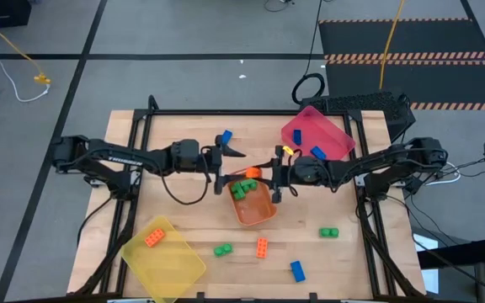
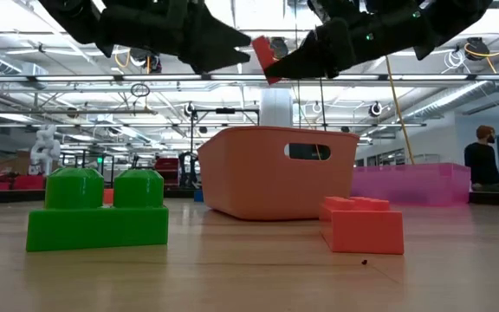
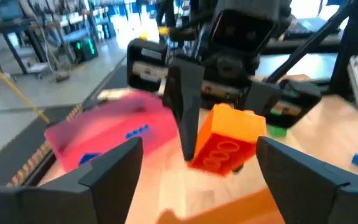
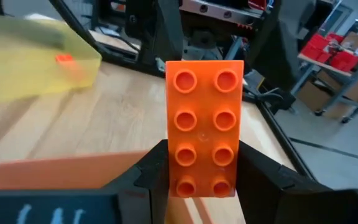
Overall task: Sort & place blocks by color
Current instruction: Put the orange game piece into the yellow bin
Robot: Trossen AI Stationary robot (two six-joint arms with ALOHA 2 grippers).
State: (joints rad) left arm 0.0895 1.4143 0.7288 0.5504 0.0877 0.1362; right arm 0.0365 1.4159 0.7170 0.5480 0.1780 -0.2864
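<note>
Right pincer (image 4: 197, 171) clamps a studded orange plastic brick (image 4: 202, 127) by its sides, held in the air over the counter's centre, above the far rim of the translucent orange tray (image 1: 255, 210). Two green bricks (image 1: 242, 188) lie in that tray. Left pincer (image 3: 197, 168) faces it from just beside, fingers spread wide, empty. Translucent pink tray (image 1: 317, 133) with a blue brick (image 1: 317, 153) sits toward the far right corner; translucent yellow tray (image 1: 162, 259) at the near left corner.

**Glossy plastic on pale wood**

The orange brick (image 4: 205, 128) is smooth, glossy studded plastic. The right pincer (image 4: 201, 171) fingers look matt black. The orange tray (image 2: 277, 171) is translucent plastic; the bench (image 1: 192, 227) is light, grained wood.
</note>
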